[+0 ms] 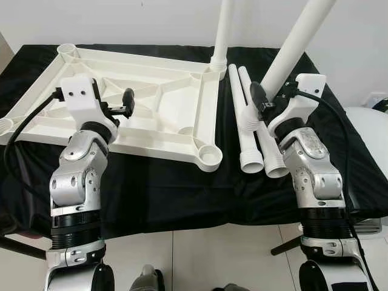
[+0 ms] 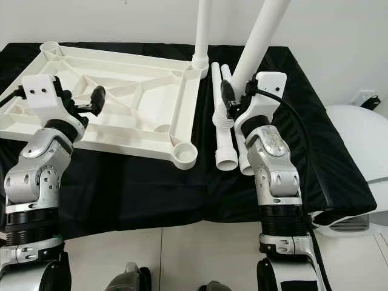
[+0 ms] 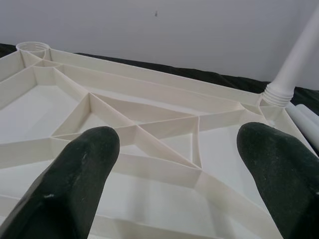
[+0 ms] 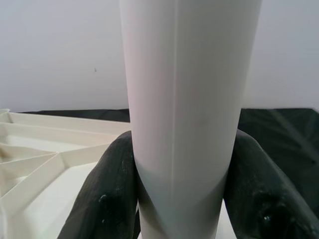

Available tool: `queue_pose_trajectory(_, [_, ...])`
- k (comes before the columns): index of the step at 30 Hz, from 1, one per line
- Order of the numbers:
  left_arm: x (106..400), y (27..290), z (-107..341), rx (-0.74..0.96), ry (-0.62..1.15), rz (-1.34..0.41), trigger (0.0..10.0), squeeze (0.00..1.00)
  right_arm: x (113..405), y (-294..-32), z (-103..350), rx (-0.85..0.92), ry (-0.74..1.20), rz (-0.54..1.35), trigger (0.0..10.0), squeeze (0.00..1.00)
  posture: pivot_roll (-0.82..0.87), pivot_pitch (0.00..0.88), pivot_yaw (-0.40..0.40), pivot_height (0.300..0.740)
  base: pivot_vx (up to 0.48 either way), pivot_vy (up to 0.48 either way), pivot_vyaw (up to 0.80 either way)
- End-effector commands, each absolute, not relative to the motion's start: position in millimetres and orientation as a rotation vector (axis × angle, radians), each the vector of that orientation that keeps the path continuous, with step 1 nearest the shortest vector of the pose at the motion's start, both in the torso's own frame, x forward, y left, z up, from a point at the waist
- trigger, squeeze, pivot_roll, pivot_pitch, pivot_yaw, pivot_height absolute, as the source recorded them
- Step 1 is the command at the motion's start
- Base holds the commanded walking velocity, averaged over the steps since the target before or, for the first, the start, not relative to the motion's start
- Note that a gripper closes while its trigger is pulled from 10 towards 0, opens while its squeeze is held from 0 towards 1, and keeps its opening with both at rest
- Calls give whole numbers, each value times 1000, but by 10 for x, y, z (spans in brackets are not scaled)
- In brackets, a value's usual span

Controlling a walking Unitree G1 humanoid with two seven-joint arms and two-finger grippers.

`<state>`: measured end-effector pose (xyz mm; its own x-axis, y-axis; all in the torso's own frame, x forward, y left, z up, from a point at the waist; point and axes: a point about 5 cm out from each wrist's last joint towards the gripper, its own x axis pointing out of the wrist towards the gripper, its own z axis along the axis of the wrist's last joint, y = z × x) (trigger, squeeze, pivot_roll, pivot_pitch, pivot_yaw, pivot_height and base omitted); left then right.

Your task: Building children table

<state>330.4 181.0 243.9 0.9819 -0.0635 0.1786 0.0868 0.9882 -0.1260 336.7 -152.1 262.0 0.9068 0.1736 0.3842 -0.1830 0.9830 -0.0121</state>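
Black cloth covers the table (image 1: 182, 200), where the upturned white tabletop (image 1: 163, 130) lies toward its left edge with one leg (image 1: 223, 30) already upright in a far corner socket. My right gripper (image 4: 182, 199) clamps a second leg (image 1: 297, 42), tilted above two spare legs (image 1: 248, 130) lying beside the tabletop; my left gripper (image 3: 179, 164) hovers spread and empty over the ribs. I judge the tilted leg could jam or slip at the socket, and I read no labels.
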Motion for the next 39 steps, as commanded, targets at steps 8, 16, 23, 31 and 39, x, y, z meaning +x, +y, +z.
queue_pose_trajectory(8, [3271,1784,2367,-59,-121,-22,10000,0,3239,-1557,2675,17,-551,159,10000,0,30,109,-29,740,0,0,0])
queue_pose_trajectory(16, [3158,1581,2471,54,-226,-251,10000,0,3157,-1513,2659,6,-605,167,10000,0,38,119,-29,740,0,0,0])
queue_pose_trajectory(23, [3094,1419,2387,131,-217,-411,10000,0,3106,-1435,2620,5,-627,195,10000,0,30,125,-16,740,0,0,0])
queue_pose_trajectory(31, [3023,1305,2326,303,-231,-628,10000,0,3082,-1432,2589,-11,-627,213,10000,0,24,131,-6,740,0,0,0])
queue_pose_trajectory(39, [3050,1250,2174,440,-188,-745,10000,0,3079,-1454,2584,-28,-631,209,10000,0,23,134,4,740,0,0,0])
